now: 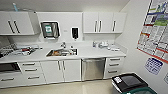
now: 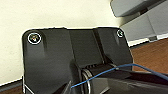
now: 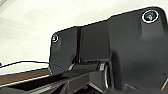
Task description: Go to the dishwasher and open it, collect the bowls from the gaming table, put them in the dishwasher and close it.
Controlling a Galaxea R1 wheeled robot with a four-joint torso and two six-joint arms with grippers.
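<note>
Neither claw's state can be told, arms tucked for driving, while the dishwasher point(image 1: 93, 69) sits shut under the desk point(image 1: 100, 52) beside the sink point(image 1: 62, 52).

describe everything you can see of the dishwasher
The dishwasher is a built-in unit with a brushed, steel-looking front, set under the white countertop, below and to the right of the sink. A horizontal bar handle runs along its top edge. Its door is shut and upright, flush with the units beside it: white cabinet doors on its left, a stack of white drawers on its right. Its foot meets the pale floor. Nothing leans on it or touches its front.
</note>
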